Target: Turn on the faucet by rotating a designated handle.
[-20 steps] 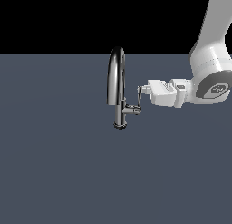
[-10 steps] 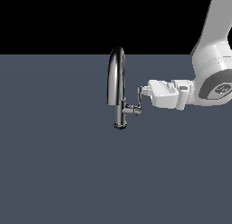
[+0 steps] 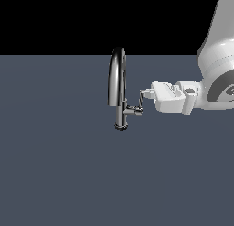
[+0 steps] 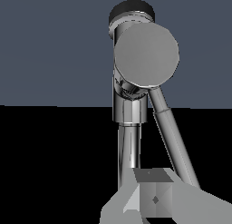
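Now, the count: one faucet [image 3: 119,88], one handle [image 3: 141,101], one arm with its gripper [image 3: 143,93].
Faucet: stands upright on the dark floor [image 3: 55,165], arched spout on top.
Handle: thin lever rising from the stub on the exterior view's right, at the fingertips [image 4: 152,198].
Jaws: tips reach the lever; whether they clamp it, I cannot tell.

Glossy mirror-bright chrome faucet [image 3: 118,83], thin handle [image 3: 141,100] in the same polished metal, smooth white plastic-looking gripper [image 3: 142,93] with a soft sheen, flat matt slate-grey floor [image 3: 55,165] without visible texture
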`<state>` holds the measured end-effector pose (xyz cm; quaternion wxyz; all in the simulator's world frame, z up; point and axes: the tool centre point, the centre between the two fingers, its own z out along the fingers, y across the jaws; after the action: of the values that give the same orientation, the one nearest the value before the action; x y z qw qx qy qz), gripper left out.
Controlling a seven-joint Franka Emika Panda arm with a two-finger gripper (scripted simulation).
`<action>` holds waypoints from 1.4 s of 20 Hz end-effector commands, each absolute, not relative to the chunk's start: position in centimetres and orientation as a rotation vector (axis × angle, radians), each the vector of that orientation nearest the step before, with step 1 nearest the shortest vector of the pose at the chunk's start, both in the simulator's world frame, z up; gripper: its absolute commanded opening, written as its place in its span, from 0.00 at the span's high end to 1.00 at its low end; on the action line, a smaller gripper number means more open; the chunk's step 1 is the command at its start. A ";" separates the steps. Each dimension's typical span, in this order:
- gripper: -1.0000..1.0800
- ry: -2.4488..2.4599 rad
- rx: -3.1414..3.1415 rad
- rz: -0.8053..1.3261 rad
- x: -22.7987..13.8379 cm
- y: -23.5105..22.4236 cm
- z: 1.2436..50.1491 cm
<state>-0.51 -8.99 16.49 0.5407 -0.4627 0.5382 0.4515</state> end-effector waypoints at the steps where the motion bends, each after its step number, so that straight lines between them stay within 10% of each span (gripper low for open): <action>1: 1.00 1.270 -1.101 1.087 -1.5 -8.4 16.8; 28: 1.00 1.269 -1.105 1.073 -6.9 -7.9 9.4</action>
<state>-6.30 -8.45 11.12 0.5474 -0.4693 0.5313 0.4448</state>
